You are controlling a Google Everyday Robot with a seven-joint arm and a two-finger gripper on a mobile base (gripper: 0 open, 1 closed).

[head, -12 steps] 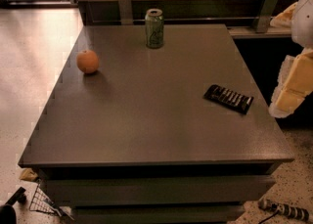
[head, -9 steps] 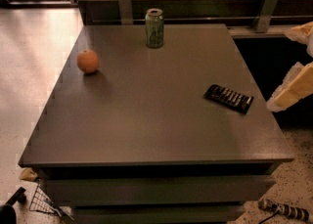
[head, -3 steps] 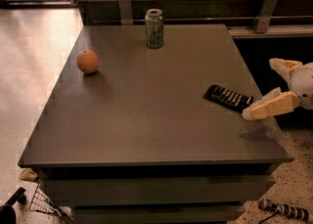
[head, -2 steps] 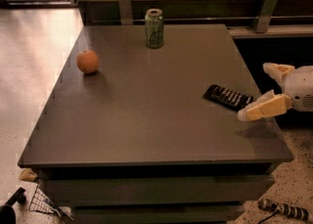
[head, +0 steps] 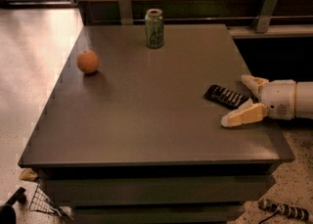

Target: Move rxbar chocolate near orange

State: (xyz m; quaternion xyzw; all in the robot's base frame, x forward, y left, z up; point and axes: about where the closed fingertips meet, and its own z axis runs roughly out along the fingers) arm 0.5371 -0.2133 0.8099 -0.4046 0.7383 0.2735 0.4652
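The arm (head: 293,100) extended horizontally from the right edge. The pincer (head: 235,100) sat low at the scene's right side, its two fingers (head: 243,115) spread apart and pointing left.

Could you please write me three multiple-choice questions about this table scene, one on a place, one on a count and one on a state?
1. Where on the table is the orange?
A. toward the far left
B. at the near right corner
C. dead centre

2. Counting the drink can, how many cans stand on it?
A. none
B. one
C. three

3. How is the gripper set at the snack bar?
A. open, at the bar's right end
B. shut, high above the orange
C. open, around the can

Answers:
1 A: the orange sits by the left edge, in the far half.
2 B: a single green can stands near the far edge.
3 A: its two pale fingers are spread about the right end of the black bar, which lies flat on the table.
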